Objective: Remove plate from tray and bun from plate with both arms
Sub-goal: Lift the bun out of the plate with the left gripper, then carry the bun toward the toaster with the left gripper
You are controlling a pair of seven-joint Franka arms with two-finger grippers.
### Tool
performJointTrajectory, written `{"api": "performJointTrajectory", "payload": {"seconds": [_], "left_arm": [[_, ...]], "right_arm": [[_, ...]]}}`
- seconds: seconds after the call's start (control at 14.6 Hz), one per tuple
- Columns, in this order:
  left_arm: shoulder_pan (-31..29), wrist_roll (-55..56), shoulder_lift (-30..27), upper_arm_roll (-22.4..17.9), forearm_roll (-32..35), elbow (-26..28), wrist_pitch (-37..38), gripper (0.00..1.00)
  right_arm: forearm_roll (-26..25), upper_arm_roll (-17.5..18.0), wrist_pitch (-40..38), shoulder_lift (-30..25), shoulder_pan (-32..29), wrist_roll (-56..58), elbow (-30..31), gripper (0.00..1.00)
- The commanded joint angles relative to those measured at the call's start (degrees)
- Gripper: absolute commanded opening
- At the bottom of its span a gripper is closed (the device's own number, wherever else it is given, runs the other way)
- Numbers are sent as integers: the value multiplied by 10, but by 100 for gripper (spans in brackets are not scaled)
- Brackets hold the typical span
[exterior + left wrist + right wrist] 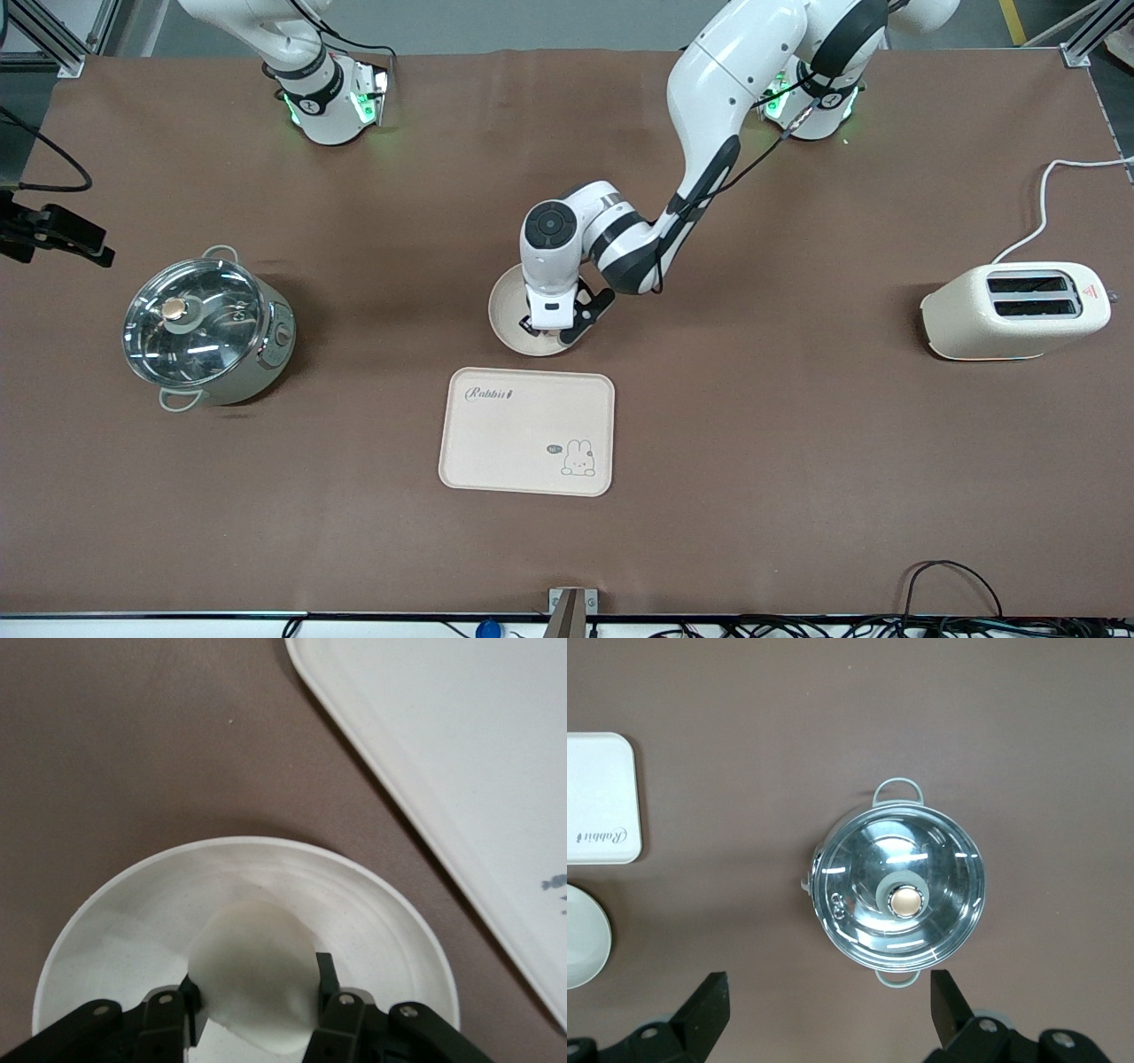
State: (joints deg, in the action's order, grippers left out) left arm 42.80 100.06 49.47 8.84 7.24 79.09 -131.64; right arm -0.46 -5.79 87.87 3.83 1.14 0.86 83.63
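One pot (208,326) with a glass lid sits toward the right arm's end of the table. The right gripper (828,1010) hangs high over it, fingers spread wide, that arm waiting. At the middle lies one plate (505,310) with one bun (252,970) on it, and the left gripper (257,997) is down in the plate, pinched narrow on the bun. One rabbit tray (527,431) sits at the plate's six o'clock, nearer the front camera. One toaster (1014,310) stands toward the left arm's end.
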Motion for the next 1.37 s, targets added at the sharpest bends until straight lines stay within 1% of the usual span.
{"api": "performJointTrajectory", "payload": {"seconds": [0.0, 0.21, 0.34, 0.48, 0.62, 0.69, 0.82, 1.03, 1.17, 1.3], "left_arm": [[0, 16, -36, -4, 14, 3, 38, 50], [-25, 9, -64, -13, 15, 2, 45, 51], [-59, 8, -82, -15, 45, 4, 46, 51], [-96, -2, -88, -15, 75, 5, 46, 51], [-134, -58, -97, -14, 96, 5, 68, 51], [-155, -95, -105, -13, 95, 5, 81, 51], [-210, -117, -117, -8, 89, 12, 96, 53], [-275, -181, -108, -7, 89, 41, 97, 52], [-323, -246, -105, -7, 91, 72, 93, 52], [-358, -303, -105, -7, 91, 92, 92, 52]], "right_arm": [[-5, 36, -8, 1, -31, 5, -28, 100], [-6, 38, -15, 0, -30, 0, -51, 100], [-6, 36, -34, -4, -22, -2, -55, 100], [-4, 34, -37, -3, -20, 1, -55, 100], [-5, 36, -32, -1, -11, -2, -53, 100], [-6, 35, -27, -1, -9, -2, -51, 100], [-6, 36, -26, 0, -8, -2, -51, 100], [-12, 37, -34, -4, -7, -2, -52, 100], [-12, 37, -51, -26, -9, -1, -53, 100], [-14, 37, -52, -26, -3, -2, -51, 100]]}}
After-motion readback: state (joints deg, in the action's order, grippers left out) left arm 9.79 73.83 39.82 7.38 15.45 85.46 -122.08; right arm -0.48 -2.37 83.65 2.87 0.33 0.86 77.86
